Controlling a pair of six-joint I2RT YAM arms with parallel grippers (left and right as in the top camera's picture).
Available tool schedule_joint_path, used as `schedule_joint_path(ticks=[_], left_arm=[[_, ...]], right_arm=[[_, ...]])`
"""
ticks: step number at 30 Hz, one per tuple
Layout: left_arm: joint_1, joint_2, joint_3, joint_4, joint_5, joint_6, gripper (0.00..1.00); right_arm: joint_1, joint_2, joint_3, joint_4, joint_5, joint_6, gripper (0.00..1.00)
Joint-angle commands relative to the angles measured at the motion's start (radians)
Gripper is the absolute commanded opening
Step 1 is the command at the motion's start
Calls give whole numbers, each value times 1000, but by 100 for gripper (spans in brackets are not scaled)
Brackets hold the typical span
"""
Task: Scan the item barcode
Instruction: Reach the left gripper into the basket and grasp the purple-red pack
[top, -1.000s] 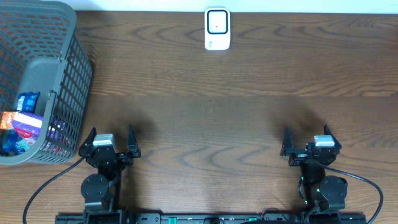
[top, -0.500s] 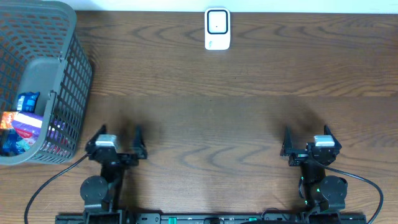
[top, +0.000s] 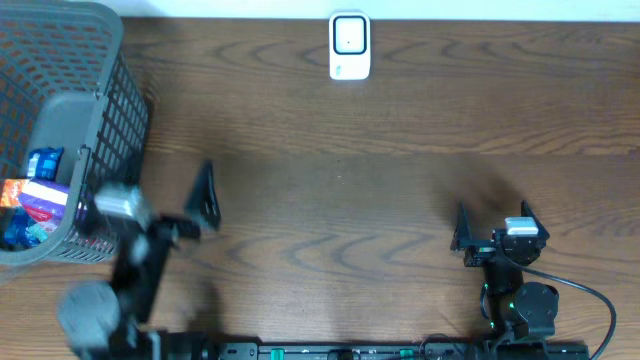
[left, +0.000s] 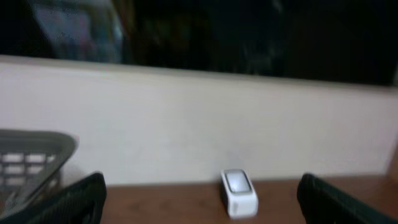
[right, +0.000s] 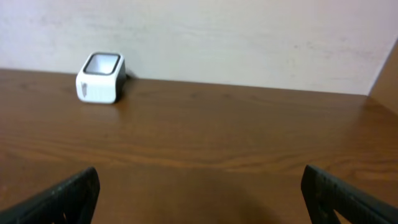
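The left arm has swung up and toward the basket since a second ago, and it now shows only as a motion-smeared shape in the overhead view; the right arm has not shifted.

The brown wooden table (top: 400, 170) fills the overhead view. The grey mesh basket (top: 118, 110) stands at its far-left corner, cut off by the frame's left edge. The left gripper (top: 150, 205) is just beside the basket's near right side. One dark finger (top: 205, 192) is plain to see, while the other is lost against the mesh. In the left wrist view both fingertips sit at the bottom corners, far apart, with nothing between them, though that picture is soft and dim. The right gripper (top: 493, 232) sits near the table's front right, its jaws spread wide and empty, with only bare wood ahead of it.

The coloured packets (top: 35, 195) lie inside the basket, partly hidden by its wall and rim. No barcode can be made out on them. The small white scanner (top: 349, 45) stands upright at the far edge, centre, against the pale wall (right: 249, 37), well apart from both grippers.
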Motion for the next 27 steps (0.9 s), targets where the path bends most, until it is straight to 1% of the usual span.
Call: schedule_joint_path(ticks=[1,2,4,6,7,8,9,11,13,14,15,16,17,18,19,20,22,25,27], left_arm=[[4,315,322,-152,251,106,98],[5,373,367,-156,263,106,98],[10,485,458,-146,244,124,98],[35,577,571,-207,171,93,98],[60,640,668,-292,103,53,98],[94,716,798,-422,31,12,98],[143,812,966,-585,-37,-15,98],[209,935,1171,-730,-32,-13,98],[259,1014,1294,-791,-44,8,98],[277,1033,1316,-794,-69,34,98],[325,1059,1336,-787,-172,31,98],[358,1067,1337,-789,-259,-50,98],[401,1075,1337,-808,-355,-164,98],[421,1078,1337,-827,-393,-217,98],[493,1092,1337,-890,-454,-304,98],[547,1113,1336,-954,-488,-341,98],[608,1158,1333,-1036,-501,-357,98],[628,1218,1332,-1141,-501,-366,98],[628,1260,1326,-1215,-501,-412,98]], right_arm=[[-9,-5,-2,-5,-2,-11,99],[-9,-5,-2,-5,-2,-11,99],[-9,-5,-2,-5,-2,-11,99],[-9,-5,-2,-5,-2,-11,99],[-9,-5,-2,-5,-2,-11,99],[-9,-5,-2,-5,-2,-11,99],[-9,-5,-2,-5,-2,-11,99],[-9,-5,-2,-5,-2,-11,99],[-9,-5,-2,-5,-2,-11,99],[-9,-5,-2,-5,-2,-11,99],[-9,-5,-2,-5,-2,-11,99],[-9,-5,-2,-5,-2,-11,99],[-9,-5,-2,-5,-2,-11,99],[-9,-5,-2,-5,-2,-11,99],[-9,-5,-2,-5,-2,-11,99],[-9,-5,-2,-5,-2,-11,99],[-9,-5,-2,-5,-2,-11,99],[-9,-5,-2,-5,-2,-11,99],[-9,-5,-2,-5,-2,-11,99]])
